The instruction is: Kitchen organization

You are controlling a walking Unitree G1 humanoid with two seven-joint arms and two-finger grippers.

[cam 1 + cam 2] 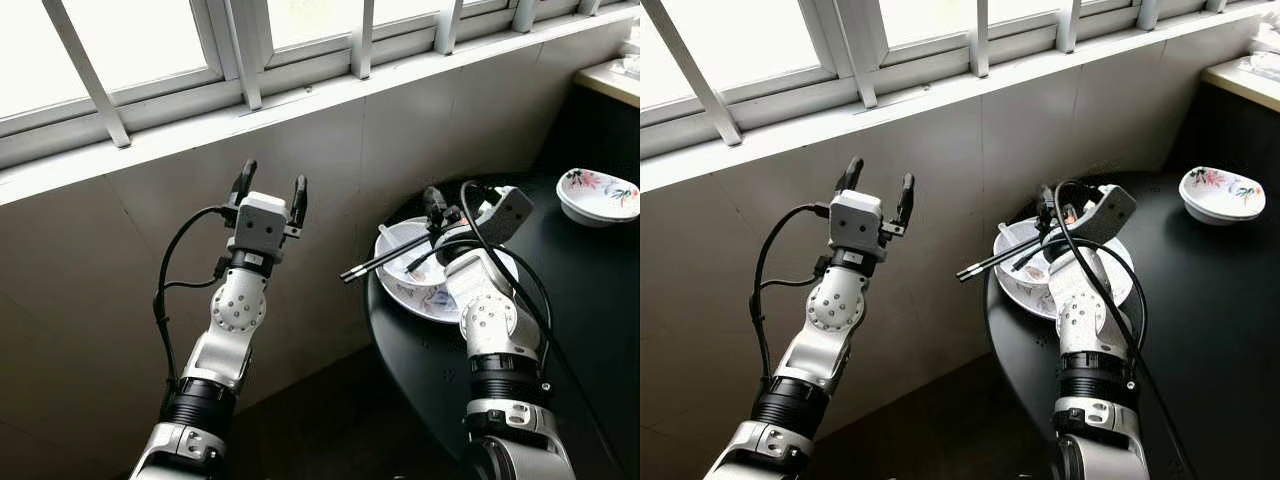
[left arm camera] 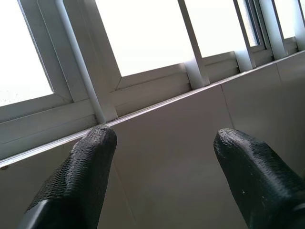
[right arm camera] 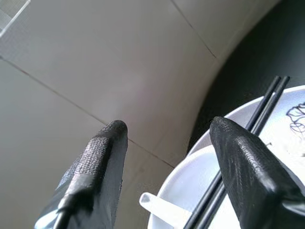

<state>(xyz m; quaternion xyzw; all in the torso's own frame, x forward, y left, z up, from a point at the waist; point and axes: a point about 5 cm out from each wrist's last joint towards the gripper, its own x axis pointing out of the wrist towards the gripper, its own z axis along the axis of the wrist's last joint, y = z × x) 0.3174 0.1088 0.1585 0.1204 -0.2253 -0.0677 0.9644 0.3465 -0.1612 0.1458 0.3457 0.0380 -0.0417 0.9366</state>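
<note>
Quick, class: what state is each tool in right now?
Left tool: open, empty, raised toward the wall under the window.
Right tool: open, holding nothing, over the plate with the chopsticks.

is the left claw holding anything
No, the left claw is open and raised before the tiled wall, nothing between its fingers.

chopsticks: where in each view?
Left eye: chopsticks slant across the white plate, tips overhanging the table edge.
Right eye: same, centre.
Left wrist: not in it.
Right wrist: lower right, beside one finger.
Shared landmark: the white plate.
</note>
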